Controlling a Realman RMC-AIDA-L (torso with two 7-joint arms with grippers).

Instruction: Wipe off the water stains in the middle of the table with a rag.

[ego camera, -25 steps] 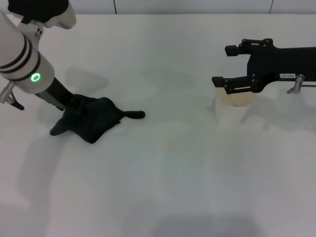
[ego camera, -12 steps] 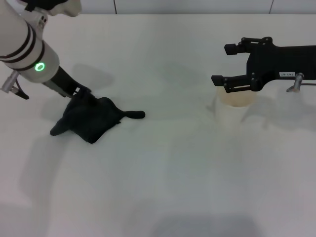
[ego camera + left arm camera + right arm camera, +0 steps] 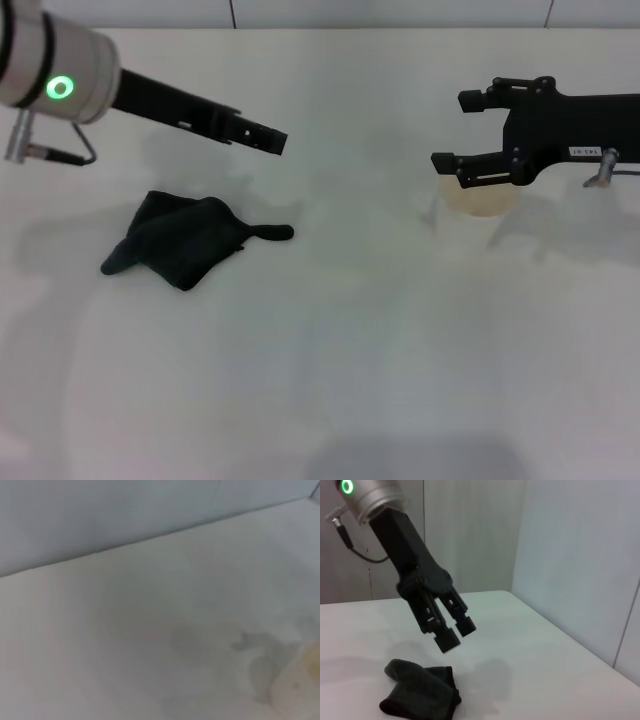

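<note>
Left gripper hung above the rag, fingers nearly together, empty. Rag lay crumpled on the table. Right gripper sat spread wide over the cup.

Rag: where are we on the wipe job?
Done: no puddle shows in the middle of the table. In hand: nothing; the rag lies loose, with the left gripper raised above it, empty. The right gripper is open by the cup. Left: unclear, possibly nothing.
</note>
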